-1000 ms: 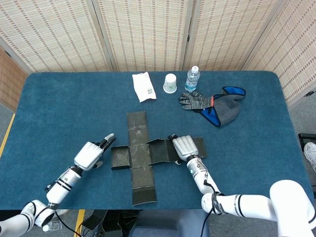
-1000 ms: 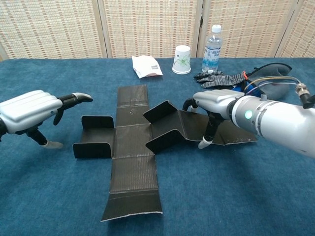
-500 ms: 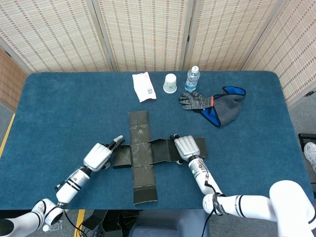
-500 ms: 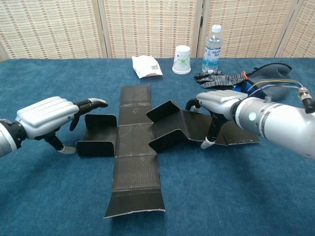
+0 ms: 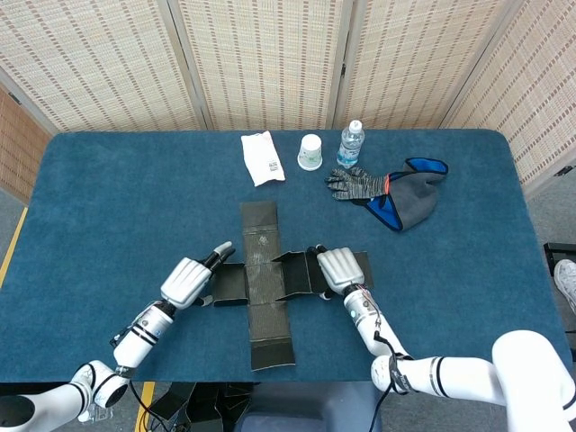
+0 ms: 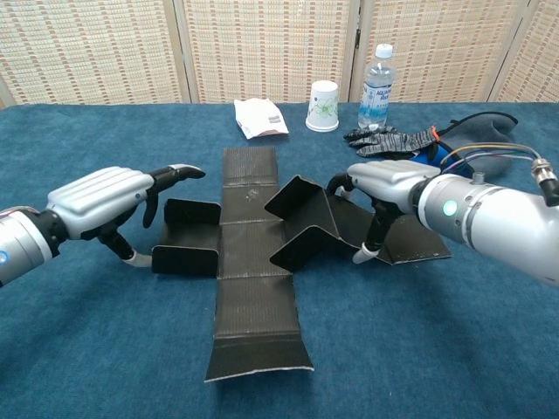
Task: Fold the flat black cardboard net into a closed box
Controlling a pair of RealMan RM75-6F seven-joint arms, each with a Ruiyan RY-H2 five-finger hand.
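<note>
Lying mid-table: black cardboard net (image 6: pixel 253 262), side flaps raised. Pressing its right panel, right hand (image 6: pixel 384 188), fingers curled, gripping it. Hovering open at left flap, left hand (image 6: pixel 109 201). Far off, water bottle (image 6: pixel 376 77), label unreadable.

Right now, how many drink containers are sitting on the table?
2. A white paper cup stands at the far edge of the table, and a clear water bottle stands just right of it, beside the gloves. Nothing appears to hide another.

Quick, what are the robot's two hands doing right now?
Left hand: open, holding nothing, fingers spread at the cardboard net's left flap.
Right hand: on the net's right flap, gripping it.
</note>
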